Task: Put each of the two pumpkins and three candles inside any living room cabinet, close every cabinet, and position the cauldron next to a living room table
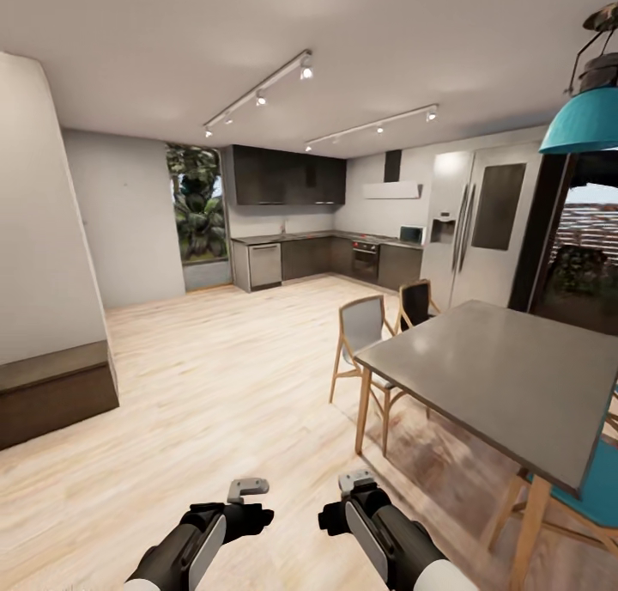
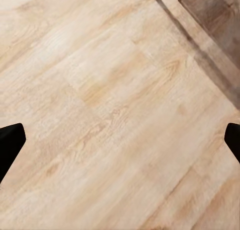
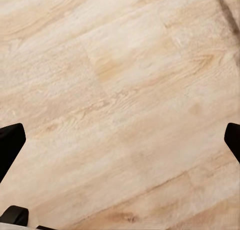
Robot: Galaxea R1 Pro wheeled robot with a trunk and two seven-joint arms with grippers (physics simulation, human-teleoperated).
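Pumpkins, candles and cauldron are out of view. At the left of the head view, a low dark-brown wood cabinet (image 1: 53, 393) stands against a white wall, and only its end shows. My left gripper (image 1: 245, 518) and right gripper (image 1: 339, 515) hang low in front of me over the light wood floor. In the left wrist view the left gripper (image 2: 120, 145) is open, its black fingertips (image 2: 10, 142) wide apart with bare floor between them. The right gripper (image 3: 120, 145) is open the same way, holding nothing.
A grey-topped dining table (image 1: 515, 376) with wooden legs stands at the right, with chairs (image 1: 365, 333) around it and a teal lamp (image 1: 584, 118) above. A dark kitchen counter (image 1: 326, 256) and fridge (image 1: 481, 222) line the far wall. Open floor (image 1: 223, 376) lies ahead.
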